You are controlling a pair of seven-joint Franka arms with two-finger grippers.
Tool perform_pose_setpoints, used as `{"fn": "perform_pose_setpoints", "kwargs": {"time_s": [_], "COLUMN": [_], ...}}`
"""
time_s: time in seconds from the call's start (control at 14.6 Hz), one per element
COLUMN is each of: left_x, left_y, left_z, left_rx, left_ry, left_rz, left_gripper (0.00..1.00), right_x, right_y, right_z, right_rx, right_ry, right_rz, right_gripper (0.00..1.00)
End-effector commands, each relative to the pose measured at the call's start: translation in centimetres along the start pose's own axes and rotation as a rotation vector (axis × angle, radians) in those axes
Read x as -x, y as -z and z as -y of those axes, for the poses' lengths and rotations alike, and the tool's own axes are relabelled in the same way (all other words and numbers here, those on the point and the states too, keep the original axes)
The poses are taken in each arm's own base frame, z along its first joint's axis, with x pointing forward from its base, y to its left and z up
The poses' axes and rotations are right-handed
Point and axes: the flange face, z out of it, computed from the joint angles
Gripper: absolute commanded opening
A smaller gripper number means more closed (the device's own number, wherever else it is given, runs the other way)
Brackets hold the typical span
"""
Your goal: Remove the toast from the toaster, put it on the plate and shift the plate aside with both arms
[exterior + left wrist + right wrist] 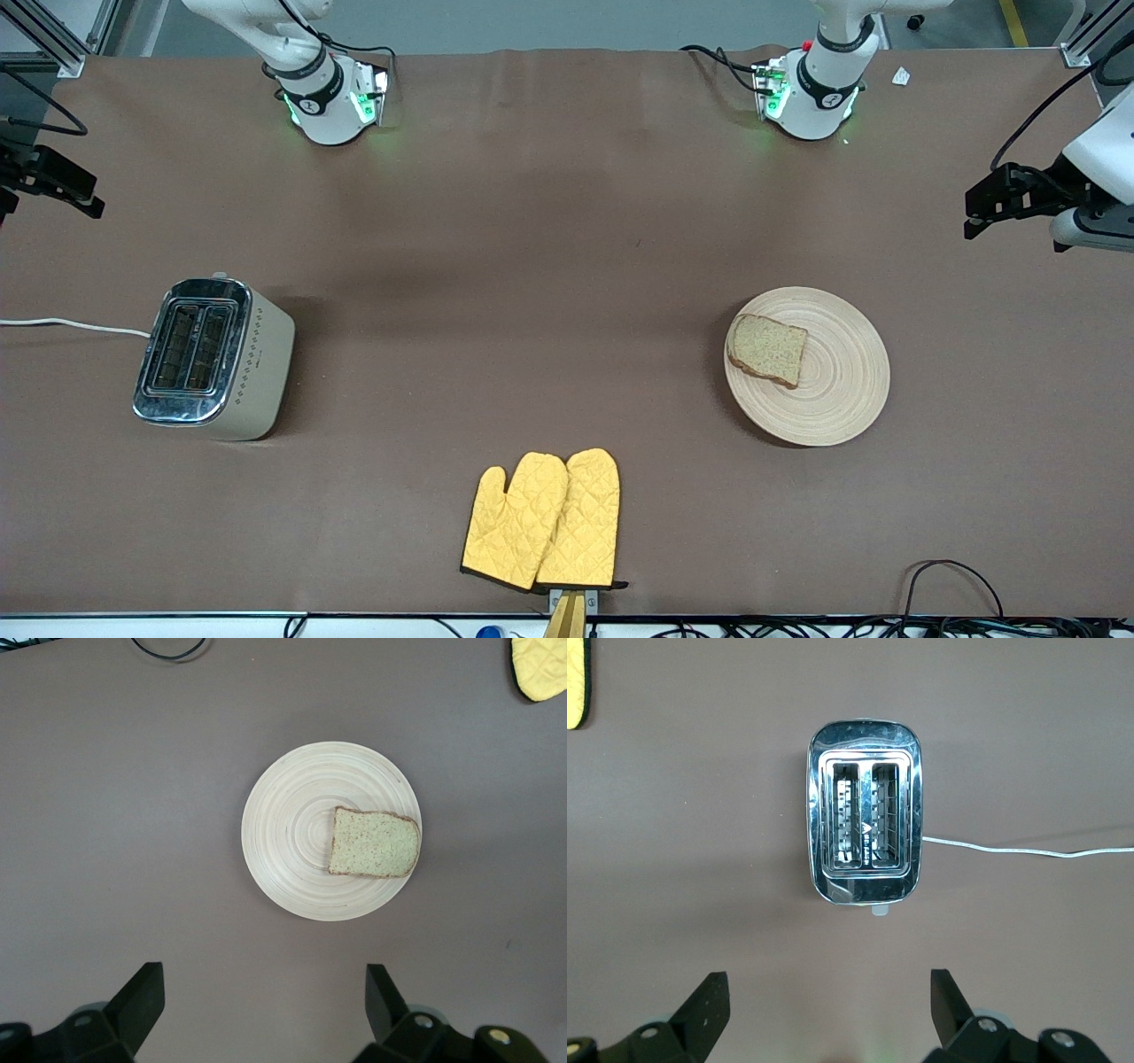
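Brown toast point(374, 843) lies on plate point(292, 842), under open left tool point(261, 1001).

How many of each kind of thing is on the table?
Toast: 1
Plate: 1
Toaster: 1
Yellow oven mitts: 2
Total: 5

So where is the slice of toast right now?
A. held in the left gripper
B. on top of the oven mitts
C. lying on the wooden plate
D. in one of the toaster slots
C: the toast lies flat on the plate, off-centre toward the toaster's end of the table; both toaster slots are empty.
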Motion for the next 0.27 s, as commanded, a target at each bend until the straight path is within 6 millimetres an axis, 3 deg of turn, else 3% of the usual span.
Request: {"fn": "perform_pose_setpoints", "kwargs": {"time_s": [0.0, 0.21], "left_x": [-0.31, -0.44], "left_y": [-0.74, -0.36], "left_z": [0.16, 0.5], "left_rx": [0.018, 0.012], "left_ry": [0.038, 0.046], "left_rz": [-0.012, -0.02], "left_gripper": [1.0, 1.0], "right_x": [0.09, -0.06], "right_y": [0.5, 0.51], "right_z": [0.06, 0.15], "right_rx": [0.008, 0.008], "right_ry": [0.004, 0.007], "right_rz": [-0.002, -0.01], "right_gripper": [1.0, 1.0]}}
